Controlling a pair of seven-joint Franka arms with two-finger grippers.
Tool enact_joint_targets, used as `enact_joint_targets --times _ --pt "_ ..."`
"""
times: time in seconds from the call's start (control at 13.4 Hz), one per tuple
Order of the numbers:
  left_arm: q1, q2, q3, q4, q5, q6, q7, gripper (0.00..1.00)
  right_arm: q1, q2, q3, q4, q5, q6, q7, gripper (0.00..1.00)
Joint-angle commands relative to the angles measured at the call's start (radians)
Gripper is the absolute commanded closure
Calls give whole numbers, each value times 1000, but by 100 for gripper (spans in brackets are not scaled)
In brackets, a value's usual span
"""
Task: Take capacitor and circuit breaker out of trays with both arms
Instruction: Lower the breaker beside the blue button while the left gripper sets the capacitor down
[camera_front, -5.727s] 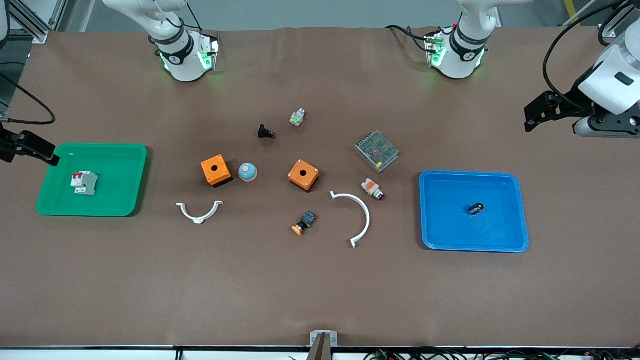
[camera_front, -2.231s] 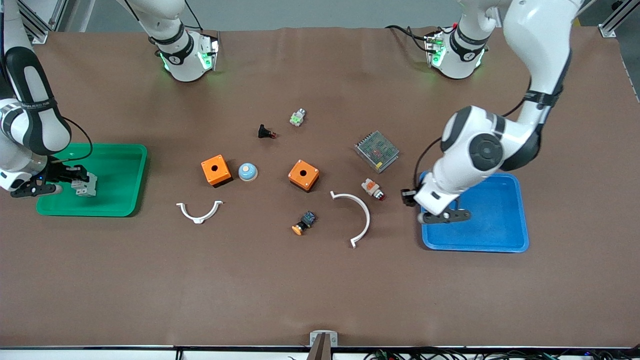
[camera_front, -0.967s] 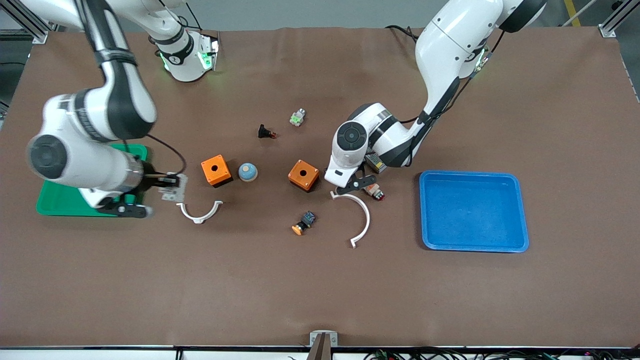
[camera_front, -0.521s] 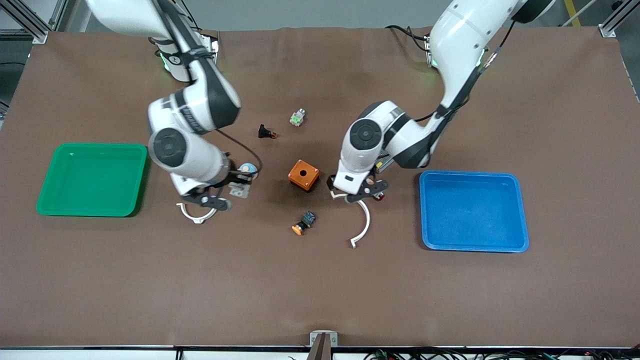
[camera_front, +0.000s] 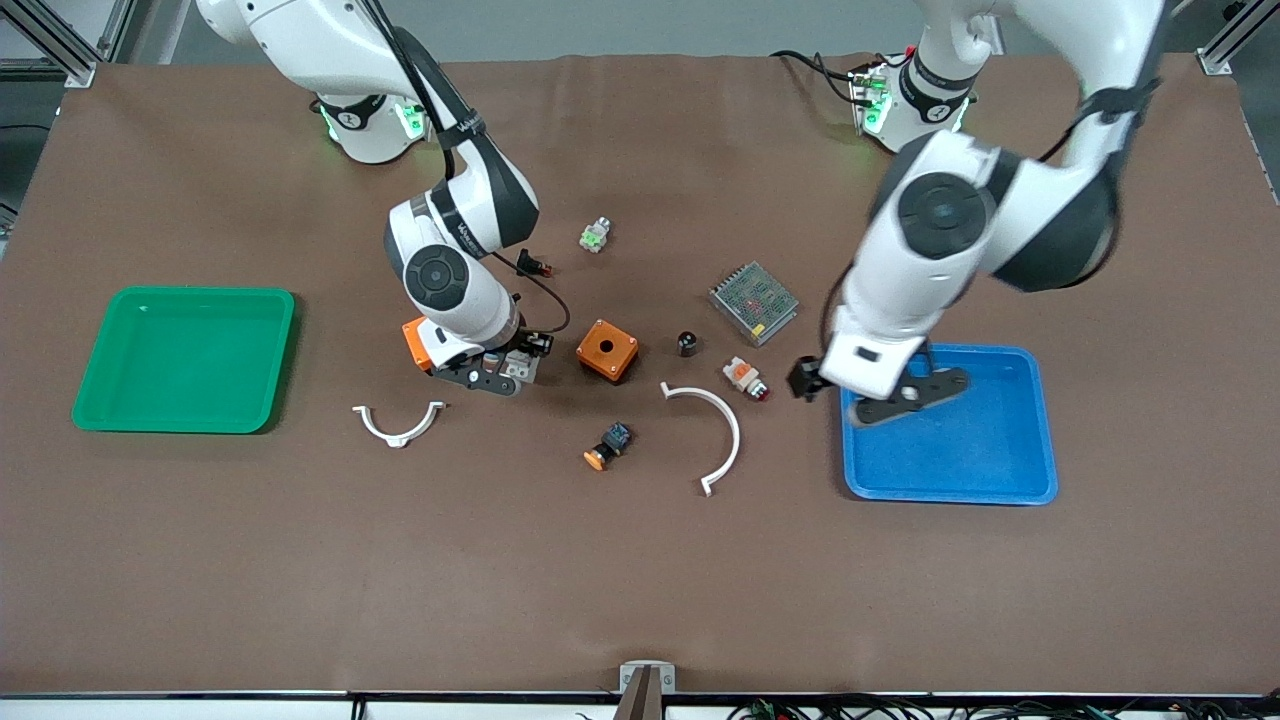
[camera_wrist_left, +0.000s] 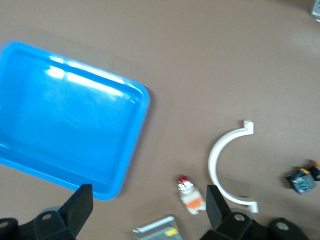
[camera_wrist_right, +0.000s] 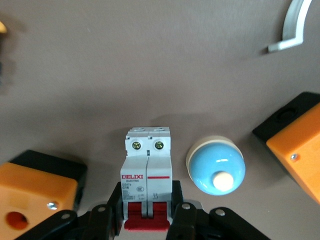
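Observation:
The breaker (camera_wrist_right: 147, 167), a white-grey block with red levers, sits between the fingers of my right gripper (camera_wrist_right: 147, 220), which is shut on it. In the front view this gripper (camera_front: 508, 368) is low over the table between the two orange boxes. The capacitor (camera_front: 687, 343), a tiny black cylinder, stands upright on the table beside the middle orange box (camera_front: 607, 350). My left gripper (camera_front: 880, 390) is wide open and empty, over the rim of the blue tray (camera_front: 950, 450). In the left wrist view that gripper (camera_wrist_left: 148, 210) holds nothing.
The green tray (camera_front: 185, 358) lies at the right arm's end. A second orange box (camera_front: 418, 345), a blue dome (camera_wrist_right: 216, 166), two white arcs (camera_front: 400, 425) (camera_front: 720, 435), a metal power supply (camera_front: 753, 302) and several small buttons (camera_front: 745, 377) lie around the middle.
My left gripper has let go of the capacitor, left it standing on the table, and swung away to the blue tray. My right gripper has carried the breaker on between the orange boxes.

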Motion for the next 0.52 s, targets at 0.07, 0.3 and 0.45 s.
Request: enact_joint_targets --times 0.07,0.3,0.45 --pt "105 -136 -8 -2 10 -124 245 0 57 -5 -14 -25 23 15 -10 81" --pt "198 -213 -10 -2 -25 -221 446 0 65 18 -14 -23 22 18 -13 75" --pt "253 -248 -10 -2 -70 -241 535 0 64 23 -14 -23 22 32 -17 75"
